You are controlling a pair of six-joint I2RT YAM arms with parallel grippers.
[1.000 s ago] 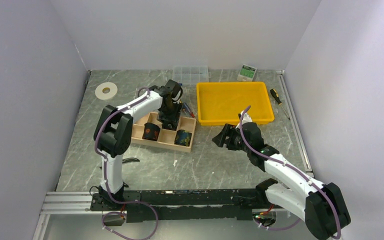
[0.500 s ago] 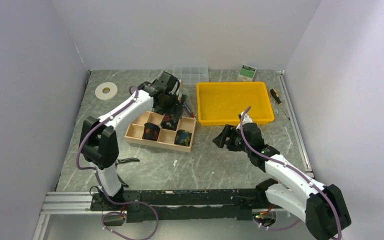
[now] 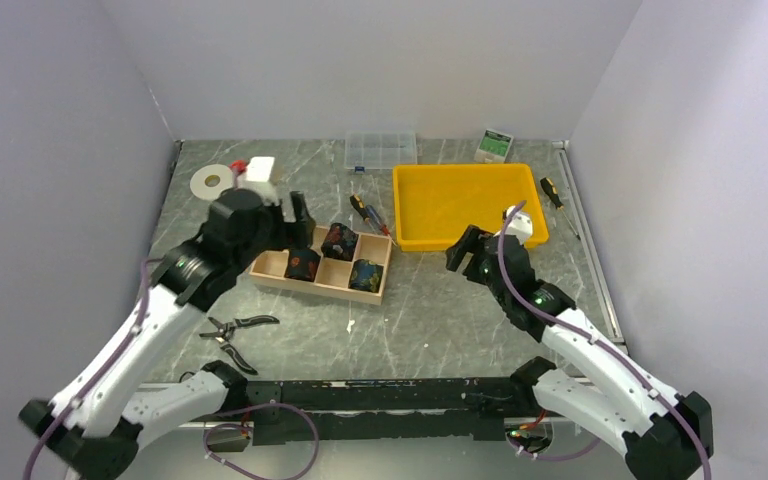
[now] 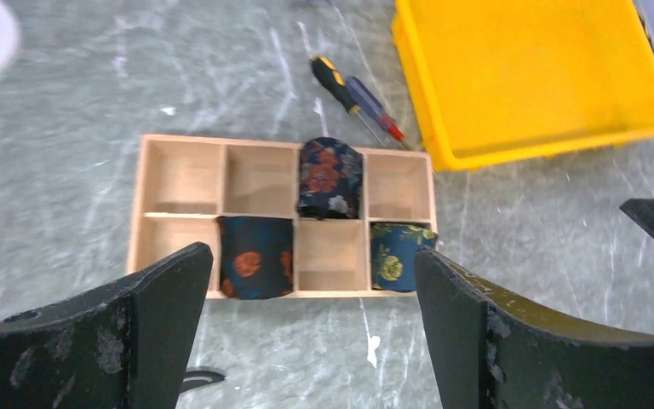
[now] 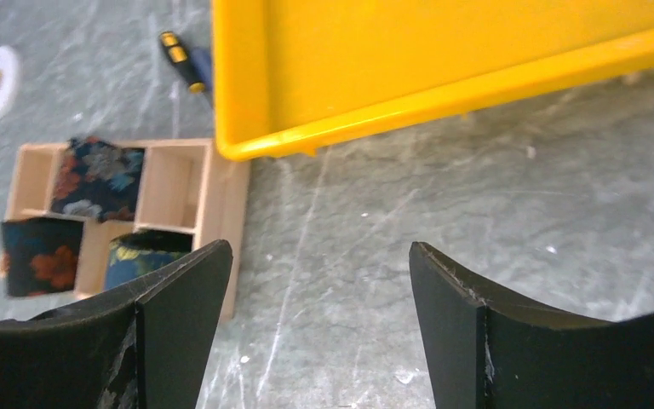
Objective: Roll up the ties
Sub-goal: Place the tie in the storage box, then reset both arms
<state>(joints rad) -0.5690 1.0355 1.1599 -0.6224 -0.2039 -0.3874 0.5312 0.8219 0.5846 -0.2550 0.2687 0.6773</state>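
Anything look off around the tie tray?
Nothing stands out. The far-row tie, near-left tie and near-right tie each sit coiled in their own compartment of the wooden tray, none spilled. Left gripper and right gripper are clear, jaws open.

I read the ties (image 4: 330, 177) as woven cloth with a faint sheen. Box (image 4: 180, 175): bare pale wood, matt. Tray (image 4: 511, 77): glossy yellow plastic. Table (image 4: 68, 111): smooth grey marbling. Left fingers (image 4: 166, 315): matt black, scuffed.
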